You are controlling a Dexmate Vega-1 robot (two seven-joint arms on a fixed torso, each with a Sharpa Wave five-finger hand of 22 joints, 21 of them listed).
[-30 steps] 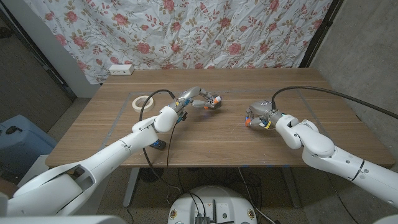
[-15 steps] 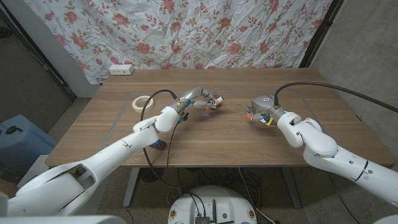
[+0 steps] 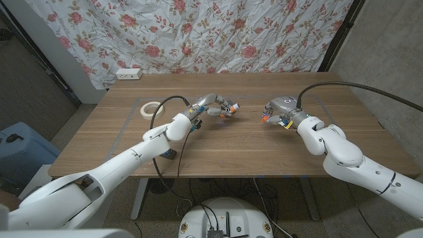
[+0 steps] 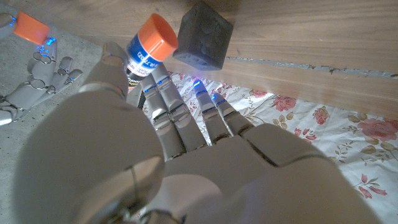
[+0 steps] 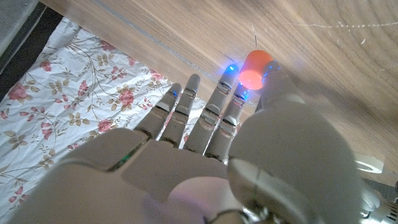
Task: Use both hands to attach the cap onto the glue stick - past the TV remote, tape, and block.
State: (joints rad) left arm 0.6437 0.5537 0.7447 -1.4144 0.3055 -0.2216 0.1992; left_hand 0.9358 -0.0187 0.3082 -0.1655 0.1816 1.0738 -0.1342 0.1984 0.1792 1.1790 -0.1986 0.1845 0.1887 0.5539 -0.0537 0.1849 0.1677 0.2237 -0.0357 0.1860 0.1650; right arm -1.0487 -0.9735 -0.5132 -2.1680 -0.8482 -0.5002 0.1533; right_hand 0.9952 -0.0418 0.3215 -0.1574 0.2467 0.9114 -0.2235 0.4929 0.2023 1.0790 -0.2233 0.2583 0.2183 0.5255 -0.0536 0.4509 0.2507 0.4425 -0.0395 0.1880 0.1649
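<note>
In the head view my left hand (image 3: pixel 207 104) is raised over the middle of the table and grips the glue stick (image 3: pixel 229 108), whose orange end points away from my right hand. The left wrist view shows the stick's blue label and orange end (image 4: pixel 150 43) held between thumb and fingers. My right hand (image 3: pixel 281 113) hovers a short way to the right, pinching the small orange cap (image 3: pixel 264 119). The cap (image 5: pixel 255 68) sits at its fingertips in the right wrist view. From the left wrist view, the right hand (image 4: pixel 34 93) and cap (image 4: pixel 29 27) lie apart from the stick.
A roll of white tape (image 3: pixel 153 108) lies on the table to the left of my left hand. A dark block (image 4: pixel 203 34) sits on the wood just beyond the stick. A white power strip (image 3: pixel 128 73) lies at the far left edge.
My right hand has lifted with the cap and moved toward the far side, slightly closer to the left hand. The left hand and glue stick have barely shifted.
</note>
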